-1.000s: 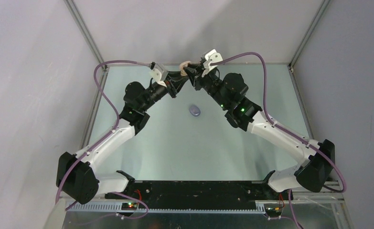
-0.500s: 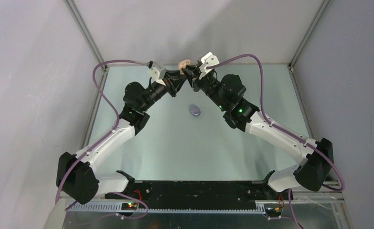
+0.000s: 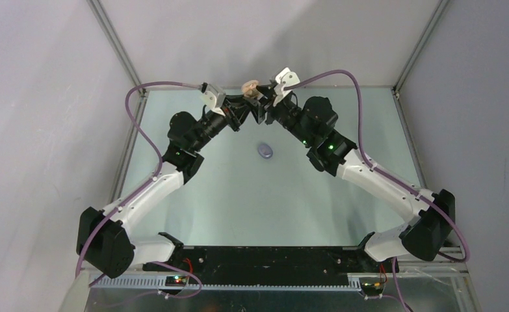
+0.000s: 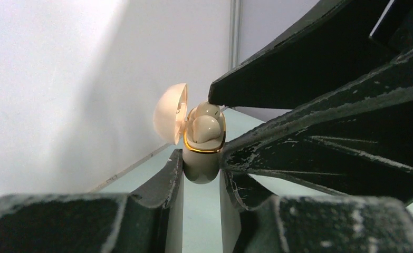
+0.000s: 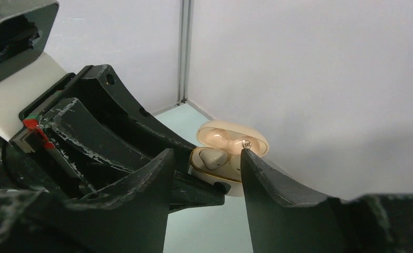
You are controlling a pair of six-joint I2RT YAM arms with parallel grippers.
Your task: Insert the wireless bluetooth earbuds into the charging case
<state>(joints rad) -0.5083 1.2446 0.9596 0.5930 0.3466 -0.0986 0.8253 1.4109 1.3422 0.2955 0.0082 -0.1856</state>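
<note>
We have the left pincer (image 4: 200, 164) clamped on the lower shell of the cream charging case (image 4: 201, 173), held up off the bench (image 3: 238, 195) at its far end, lid (image 4: 171, 112) hinged open. Both cream earbuds sit in their wells. The right pincer (image 5: 207, 158) is parted, gripping nothing, one fingertip (image 5: 246, 154) at the case rim. A purple case (image 3: 264, 151) lies mid-bench, well apart.
</note>
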